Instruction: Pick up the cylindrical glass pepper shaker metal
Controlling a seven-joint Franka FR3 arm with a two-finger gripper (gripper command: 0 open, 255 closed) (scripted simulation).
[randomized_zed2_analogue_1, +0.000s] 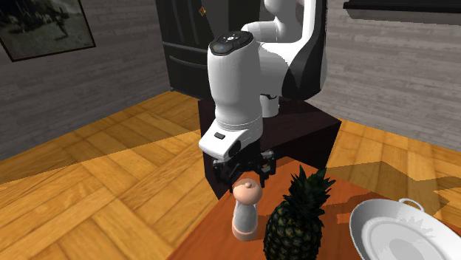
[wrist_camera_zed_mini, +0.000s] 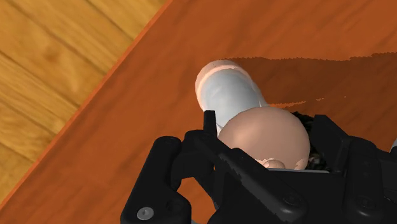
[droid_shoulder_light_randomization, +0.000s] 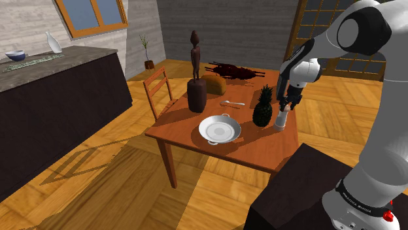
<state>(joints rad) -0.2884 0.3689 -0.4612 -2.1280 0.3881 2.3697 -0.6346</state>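
The pepper shaker (droid_shoulder_light_randomization: 281,119) stands upright near the table's (droid_shoulder_light_randomization: 255,149) edge closest to the stand. It has a pale cylindrical body (randomized_zed2_analogue_1: 246,218) and a rounded pinkish knob on top (wrist_camera_zed_mini: 264,137). My black gripper (droid_shoulder_light_randomization: 284,108) hangs straight over it, open, fingertips level with the knob. In the wrist view the gripper (wrist_camera_zed_mini: 267,124) has one finger on each side of the knob, with no clear clasp. From the second exterior view, the gripper (randomized_zed2_analogue_1: 244,174) sits just above the shaker's top.
A pineapple (droid_shoulder_light_randomization: 263,108) stands close beside the shaker (randomized_zed2_analogue_1: 295,221). A white two-handled bowl (droid_shoulder_light_randomization: 220,129), a spoon (droid_shoulder_light_randomization: 232,102), a dark carved figure (droid_shoulder_light_randomization: 196,78) and a loaf (droid_shoulder_light_randomization: 214,83) share the table. A chair (droid_shoulder_light_randomization: 159,88) and a dark counter (droid_shoulder_light_randomization: 59,85) lie beyond.
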